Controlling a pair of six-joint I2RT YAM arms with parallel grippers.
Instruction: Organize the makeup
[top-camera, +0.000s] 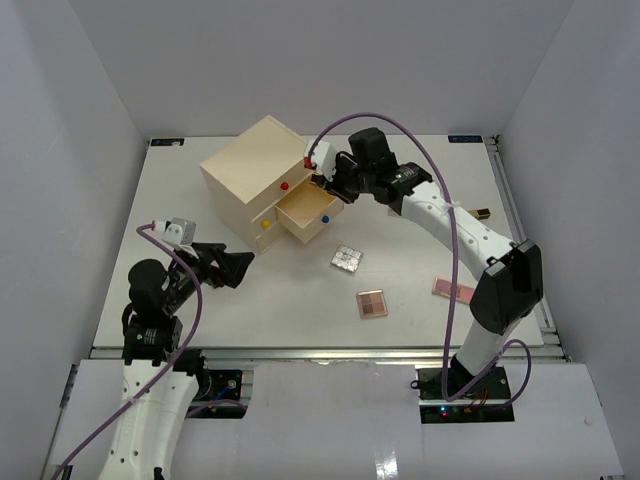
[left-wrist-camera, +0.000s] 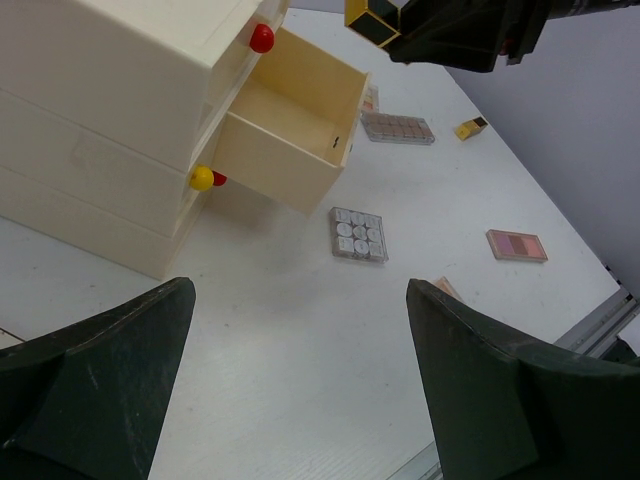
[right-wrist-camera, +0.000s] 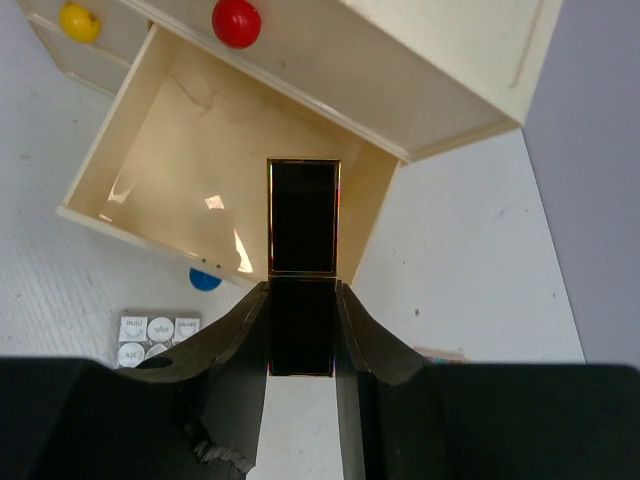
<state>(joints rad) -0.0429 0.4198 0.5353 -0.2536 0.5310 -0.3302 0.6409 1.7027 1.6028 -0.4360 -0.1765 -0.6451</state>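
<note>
My R fingers (right-wrist-camera: 235, 345) clamp the black gold-edged lipstick (right-wrist-camera: 303, 215) over the cream wooden open drawer (right-wrist-camera: 190, 170), prob. for drop-in; L fingers (left-wrist-camera: 110, 370) apart, idle.

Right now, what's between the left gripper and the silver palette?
Nothing: only bare table between left gripper and silver palette, clearest in the left wrist view.

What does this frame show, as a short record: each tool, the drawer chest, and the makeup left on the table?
right tool: shut on the black-gold lipstick, holding it over the open drawer
left tool: open, empty, hovering over the table at its near-left side
chest: one drawer pulled out, visible interior bare
loose makeup: silver palette, brown palette, pink palette, all flat on the table and apart from each other
step: lipstick not yet released
</note>
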